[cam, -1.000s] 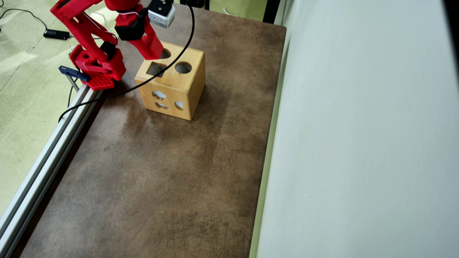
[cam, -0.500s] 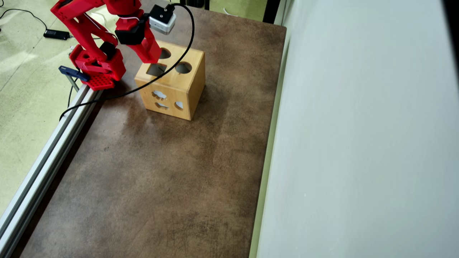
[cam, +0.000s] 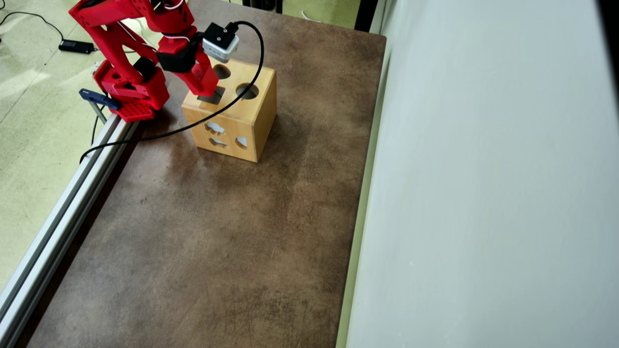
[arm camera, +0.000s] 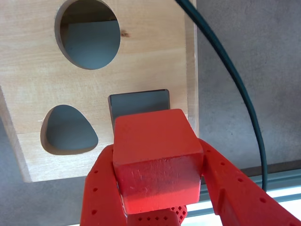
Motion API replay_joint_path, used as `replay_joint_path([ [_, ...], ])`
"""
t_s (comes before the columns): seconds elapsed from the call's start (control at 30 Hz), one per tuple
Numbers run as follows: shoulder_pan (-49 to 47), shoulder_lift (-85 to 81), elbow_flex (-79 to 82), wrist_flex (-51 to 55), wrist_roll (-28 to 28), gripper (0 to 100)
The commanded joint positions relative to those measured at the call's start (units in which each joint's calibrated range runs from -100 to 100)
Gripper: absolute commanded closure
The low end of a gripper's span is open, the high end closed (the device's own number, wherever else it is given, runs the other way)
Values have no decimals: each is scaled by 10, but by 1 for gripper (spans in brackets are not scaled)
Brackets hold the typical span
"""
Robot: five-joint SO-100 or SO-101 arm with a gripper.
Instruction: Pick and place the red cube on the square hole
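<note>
Matte red cube (arm camera: 157, 160) clamped in gripper (arm camera: 160, 197), overlapping dark square hole (arm camera: 138, 101) in wooden box (cam: 251, 113).

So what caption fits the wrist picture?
Claw holds the red cube over the wooden box's square hole.

Both views are bright and evenly lit by soft, diffuse light. In the overhead view the brown counter (cam: 217, 232) shows a pale sheen across its middle, and the wooden box (cam: 251, 116) casts only a faint, soft-edged shadow on its right side. That view is sharp throughout, with no visible bending at the edges. In the wrist view the red cube (arm camera: 157, 160) sits very close to the lens, slightly soft, its upper face brighter than its front face.
</note>
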State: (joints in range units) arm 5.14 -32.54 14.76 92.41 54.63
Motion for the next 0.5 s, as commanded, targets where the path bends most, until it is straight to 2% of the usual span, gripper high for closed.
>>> replay_joint_path([
  [0.0, -2, -2, 6, -31, -1, 88],
  [0.13, -1, -2, 24, -62, 0, 88],
  [0.47, -2, -3, 59, -63, -1, 88],
])
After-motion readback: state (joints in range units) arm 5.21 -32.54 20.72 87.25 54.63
